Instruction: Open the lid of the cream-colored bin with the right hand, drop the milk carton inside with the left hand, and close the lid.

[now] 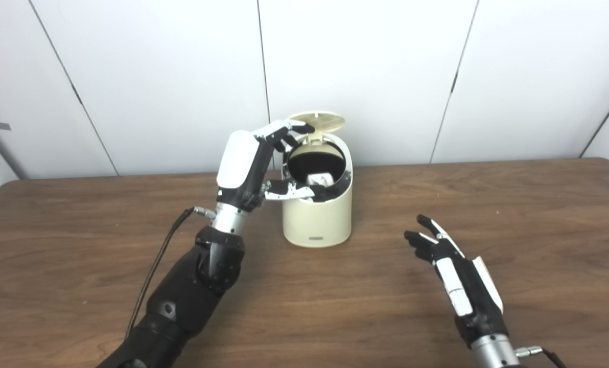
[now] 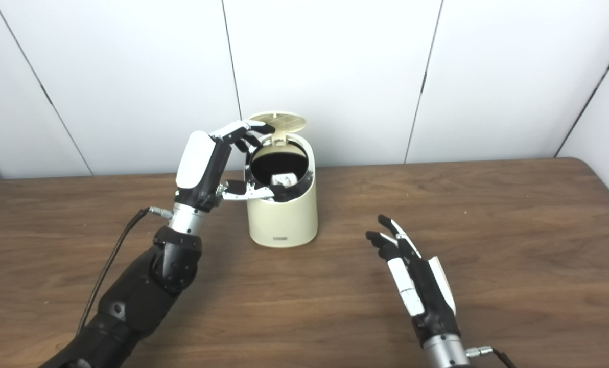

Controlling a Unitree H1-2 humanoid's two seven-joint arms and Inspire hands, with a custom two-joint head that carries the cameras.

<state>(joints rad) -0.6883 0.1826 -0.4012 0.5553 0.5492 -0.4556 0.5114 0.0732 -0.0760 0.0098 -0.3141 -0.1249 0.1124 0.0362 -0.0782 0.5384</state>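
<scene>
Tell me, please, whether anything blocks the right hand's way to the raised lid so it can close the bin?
Nothing lies on the table between the right hand and the bin. The left hand, however, is at the opening, its fingers just beneath the lid.

Looks like a lab or test room, not a home. Plain white wall panels point(image 1: 360, 76) split by thin dark seams behind a brown wood-grain bench point(image 1: 514, 214) with rounded corners. Bare apart from one small cream-coloured plastic bin point(image 1: 317, 217) near the far edge. No furnishings or decoration in sight.
</scene>
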